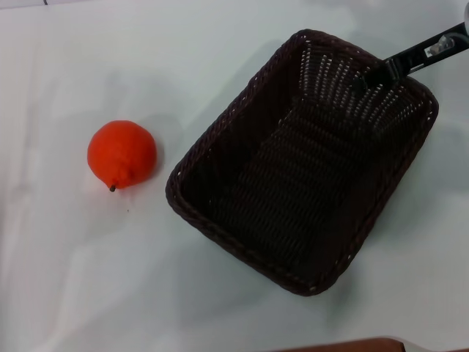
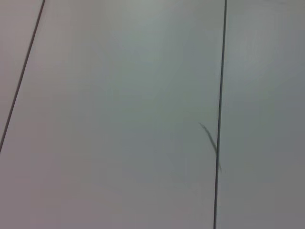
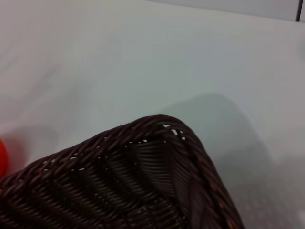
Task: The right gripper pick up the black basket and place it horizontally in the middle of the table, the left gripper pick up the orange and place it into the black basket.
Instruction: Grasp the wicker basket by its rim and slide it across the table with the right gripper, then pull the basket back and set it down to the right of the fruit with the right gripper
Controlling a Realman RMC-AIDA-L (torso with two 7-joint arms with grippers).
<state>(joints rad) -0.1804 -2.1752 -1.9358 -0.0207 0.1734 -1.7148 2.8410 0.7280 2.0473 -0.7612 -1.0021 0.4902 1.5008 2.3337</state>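
Right now the black basket sits on the white table, a big rectangular woven thing, dark brown-black, with a braided rim, rounded corners and an open weave that lets light through its far wall. Its long axis runs on a slant, from the near-left corner up to the far-right corner, so it lies diagonal rather than square to the table edge. The orange rests well apart on its left, round and bright, its dark stem nub pointing toward the near side. The right gripper reaches in from the far right and meets the basket's far-right rim; whether its fingers are spread or pinching cannot be told. The right wrist view adds a close look at one rounded corner's braiding, with a sliver of orange at the edge. The left wrist view shows only pale surface with thin dark lines.
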